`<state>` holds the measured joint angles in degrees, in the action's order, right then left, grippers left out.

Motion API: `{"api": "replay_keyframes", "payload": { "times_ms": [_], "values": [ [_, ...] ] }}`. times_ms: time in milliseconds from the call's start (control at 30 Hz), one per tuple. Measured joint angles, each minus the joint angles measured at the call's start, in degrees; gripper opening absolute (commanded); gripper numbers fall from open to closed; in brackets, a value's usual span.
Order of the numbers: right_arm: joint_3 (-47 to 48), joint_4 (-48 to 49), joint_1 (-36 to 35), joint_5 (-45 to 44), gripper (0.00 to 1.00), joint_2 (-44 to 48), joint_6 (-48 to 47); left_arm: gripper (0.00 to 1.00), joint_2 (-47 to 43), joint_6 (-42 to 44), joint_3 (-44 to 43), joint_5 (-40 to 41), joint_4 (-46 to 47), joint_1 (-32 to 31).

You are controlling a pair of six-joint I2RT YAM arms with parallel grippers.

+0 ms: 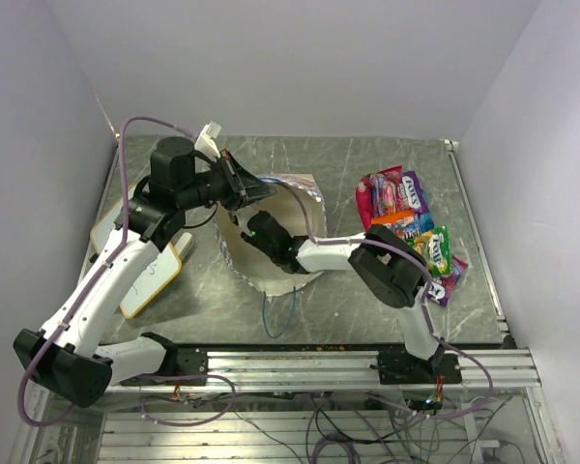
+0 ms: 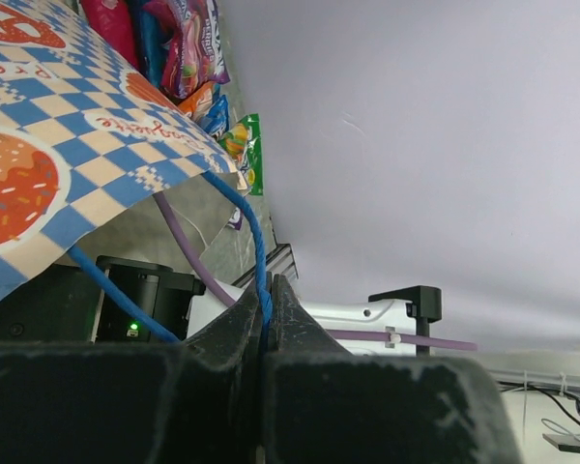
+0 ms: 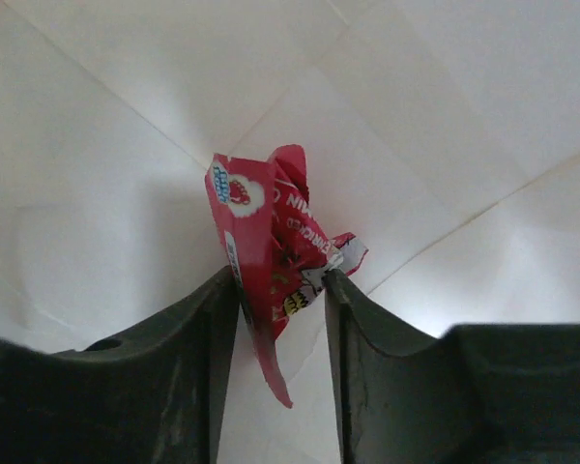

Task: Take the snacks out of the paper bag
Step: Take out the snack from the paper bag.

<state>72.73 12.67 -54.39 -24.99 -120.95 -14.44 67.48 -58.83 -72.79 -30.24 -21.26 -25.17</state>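
Inside the cream-tan paper bag (image 1: 234, 259) with its blue-and-white checkered band, the right gripper (image 3: 280, 280) stands half-open, its fingers pressed on both sides of a crumpled red glossy packet (image 3: 269, 227). The left gripper (image 2: 268, 290) is clamped tight on the bag's thin blue cord handle (image 2: 256, 242). Other bright glossy packets (image 1: 411, 227) lie piled on the grey marbled table (image 1: 348, 164), right of the bag.

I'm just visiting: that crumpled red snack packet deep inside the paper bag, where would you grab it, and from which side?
Grip the red snack packet across its crumpled middle, coming straight in through the mouth of the paper bag. It stands on edge, folded narrow, so the fingers of the right pincer fit either side. The bag's walls close off other approaches.
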Motion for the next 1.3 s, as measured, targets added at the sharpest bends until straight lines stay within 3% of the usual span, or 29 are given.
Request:
{"api": "replay_keyframes", "payload": {
  "times_ms": [333, 667, 900, 1300],
  "values": [
    [-1.9, -1.4, -0.04, 2.14, 0.14, 3.41, 1.42, 0.07, -0.46, -0.11, 0.07, 0.02, -0.02, 0.0],
    [-18.34, -3.08, -0.11, 14.75, 0.12, 30.62, 9.18, 0.07, -0.37, -0.11, 0.07, -0.61, 0.24, 0.0],
    [-25.46, -5.07, -1.99, 22.99, 0.12, 41.59, 12.48, 0.07, 0.26, -0.02, 0.07, -1.31, 0.52, -0.04],
    [-20.68, -7.85, -3.61, 27.61, 0.1, 40.28, 12.63, 0.07, 3.45, -1.4, -3.69, -2.38, 2.27, -0.04]
  ]
}}
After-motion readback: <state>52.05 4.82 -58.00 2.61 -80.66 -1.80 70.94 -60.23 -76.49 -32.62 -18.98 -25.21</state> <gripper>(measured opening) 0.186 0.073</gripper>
